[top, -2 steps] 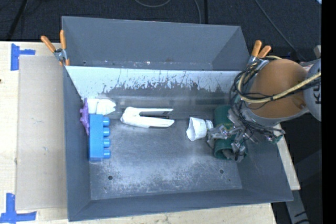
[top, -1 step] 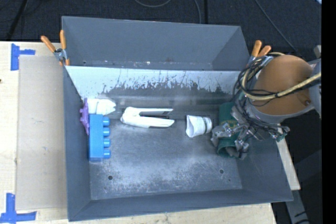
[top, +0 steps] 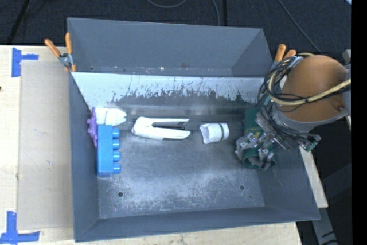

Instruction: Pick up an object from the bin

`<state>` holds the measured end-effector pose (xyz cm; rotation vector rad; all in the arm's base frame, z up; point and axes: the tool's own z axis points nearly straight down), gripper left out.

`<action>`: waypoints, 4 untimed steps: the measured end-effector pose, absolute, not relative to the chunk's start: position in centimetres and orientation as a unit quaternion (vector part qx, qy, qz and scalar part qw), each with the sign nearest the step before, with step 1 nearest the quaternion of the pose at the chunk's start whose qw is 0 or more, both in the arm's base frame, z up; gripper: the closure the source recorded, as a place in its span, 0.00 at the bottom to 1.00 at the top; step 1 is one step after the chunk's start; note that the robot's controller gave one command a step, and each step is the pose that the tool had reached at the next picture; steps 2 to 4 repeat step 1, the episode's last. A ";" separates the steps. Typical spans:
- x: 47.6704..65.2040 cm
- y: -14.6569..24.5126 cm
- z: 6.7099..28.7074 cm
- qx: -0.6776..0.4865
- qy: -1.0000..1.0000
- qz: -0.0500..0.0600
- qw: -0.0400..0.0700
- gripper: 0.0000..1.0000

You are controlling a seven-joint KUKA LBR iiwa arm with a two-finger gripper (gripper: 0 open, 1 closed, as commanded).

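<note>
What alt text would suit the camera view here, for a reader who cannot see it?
The arm's gripper is low at the right side of a grey metal bin, close to a dark green thing by the right wall. Across the floor lie a small white cup, a long white piece and, at the left, a blue block.

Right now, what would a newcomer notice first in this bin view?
The gripper sits low at the right side of the grey bin, over a dark green thing. A bright blue toy block lies along the left wall, with a white piece and a purple one at its upper end. Between them lie a long white handle-like thing and a small white cup on its side.
</note>
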<state>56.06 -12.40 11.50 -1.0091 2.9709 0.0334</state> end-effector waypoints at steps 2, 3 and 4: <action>56.0 -12.4 13.1 -0.321 0.947 0.011 0.000 1.00; 56.0 -12.4 13.1 -0.321 0.947 0.011 0.000 1.00; 56.0 -12.4 13.1 -0.321 0.947 0.011 0.000 1.00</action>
